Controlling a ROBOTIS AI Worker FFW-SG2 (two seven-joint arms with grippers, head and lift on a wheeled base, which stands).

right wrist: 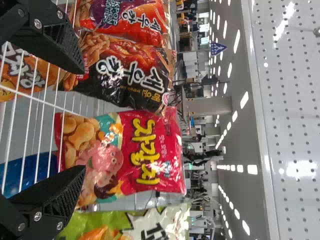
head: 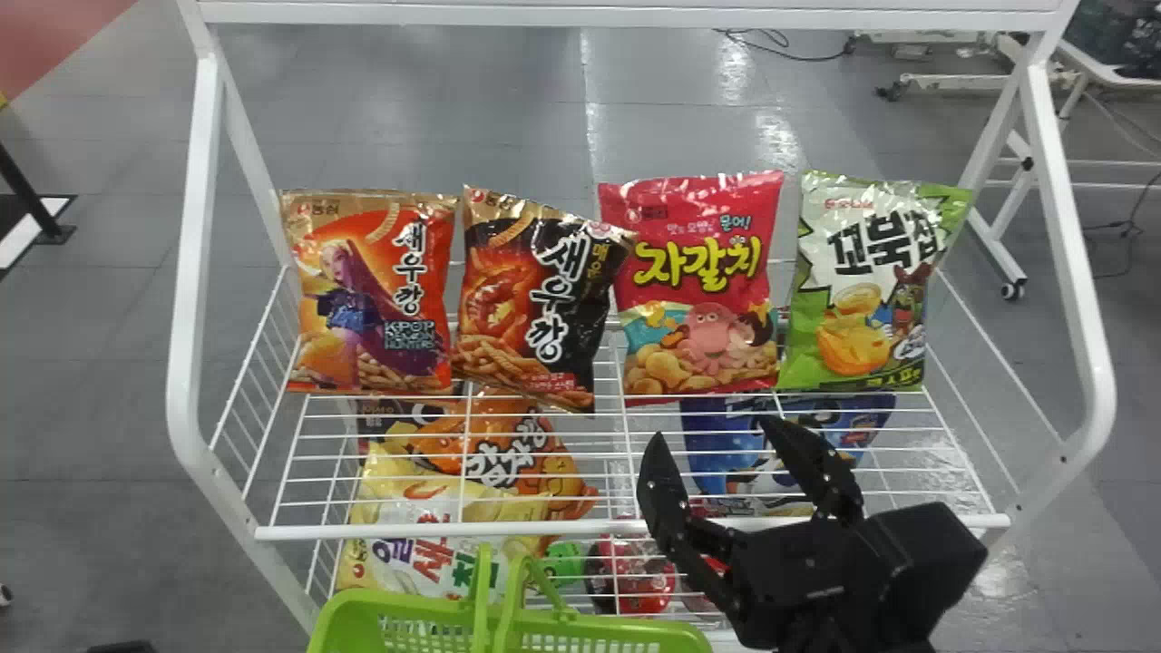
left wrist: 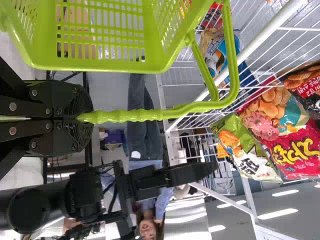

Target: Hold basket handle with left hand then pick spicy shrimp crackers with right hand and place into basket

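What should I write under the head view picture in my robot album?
A robot's open right gripper, a green basket and spicy shrimp crackers tilted on a white rack!

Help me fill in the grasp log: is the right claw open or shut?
Open. The right claw has its two fingers well apart, with no bag pinched between them.

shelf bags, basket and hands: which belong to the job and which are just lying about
Job:
- black spicy shrimp crackers
- basket, handle
- left hand, on handle
- right hand, open

Lying about:
- upper orange bag
- red bag
- green bag
- yellow bag
- blue bag
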